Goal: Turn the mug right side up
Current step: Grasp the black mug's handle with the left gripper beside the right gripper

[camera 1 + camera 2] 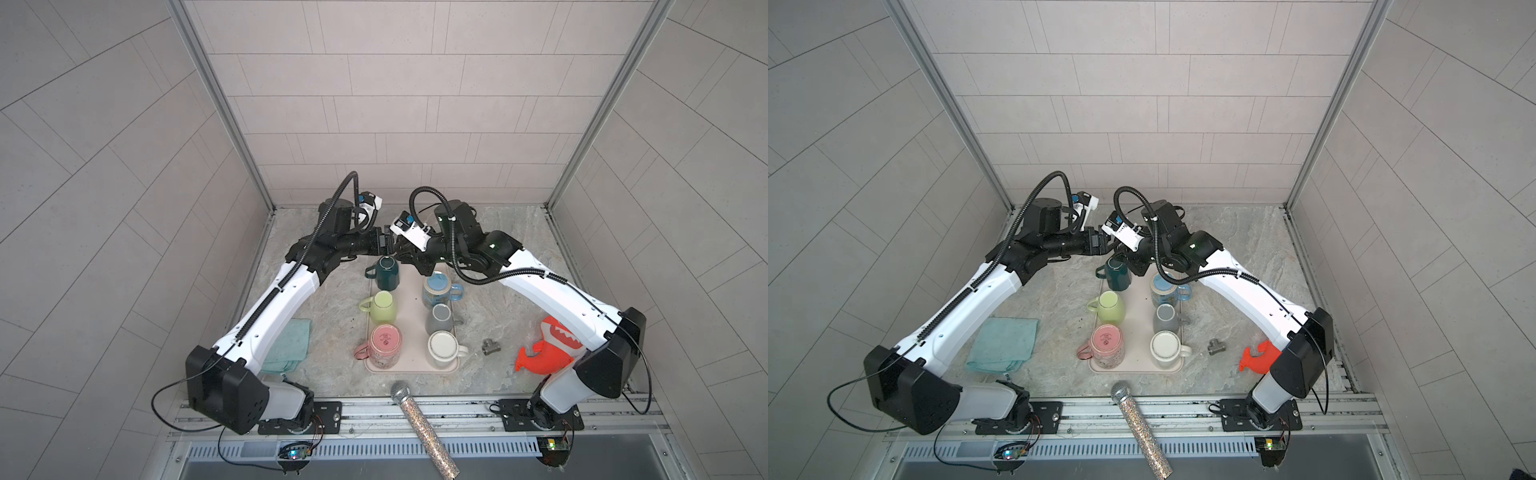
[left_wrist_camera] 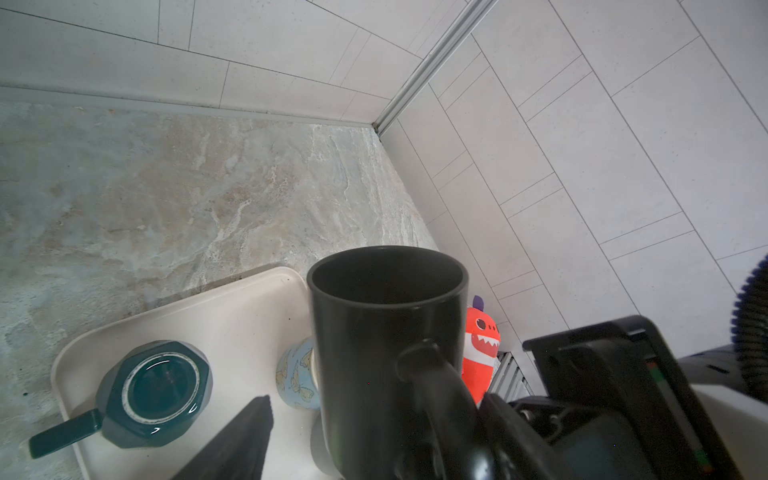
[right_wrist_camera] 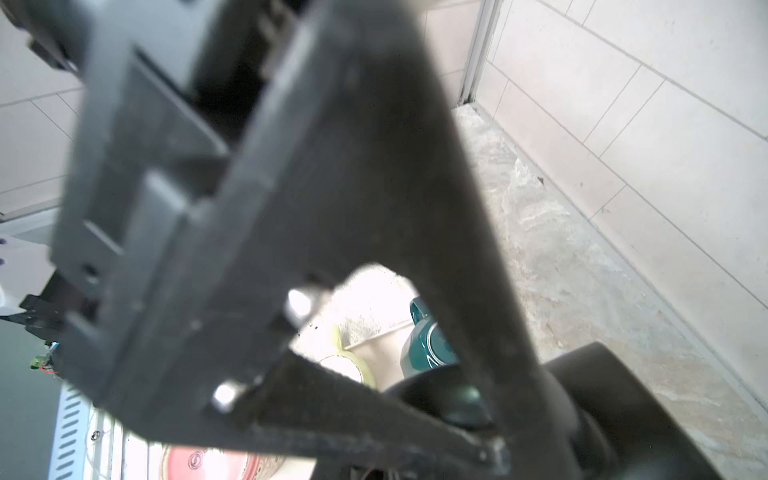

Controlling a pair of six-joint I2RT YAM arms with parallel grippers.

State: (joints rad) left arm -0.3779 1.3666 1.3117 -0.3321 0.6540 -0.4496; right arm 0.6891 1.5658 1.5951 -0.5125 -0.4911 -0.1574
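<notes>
mug (image 2: 386, 353) is rim-up in the air over the tray's (image 2: 187, 307) far edge, right gripper (image 2: 478, 419) clamped on its handle, left gripper (image 1: 387, 246) open; remaining: set down.

Robot lab test cell, not home or kitchen. Grey panel walls (image 1: 374, 104) on three sides, joined by bare aluminium posts (image 1: 224, 108). Stone-look table (image 1: 498, 232) boxed in by them. Two arms, left (image 1: 274, 299) and right (image 1: 540, 286), bolted to metal rail (image 1: 457, 409) at front edge. Loose cables and bare circuit boards (image 1: 293, 451) with lit LEDs hang below rail, beside vent grille (image 1: 415, 449). Props oddly mixed: tray (image 1: 409, 316) of mugs (image 1: 442, 351), cloth (image 1: 291, 345), pipe fitting (image 1: 490, 345), plush shark (image 1: 548, 349), glitter microphone (image 1: 419, 428).
</notes>
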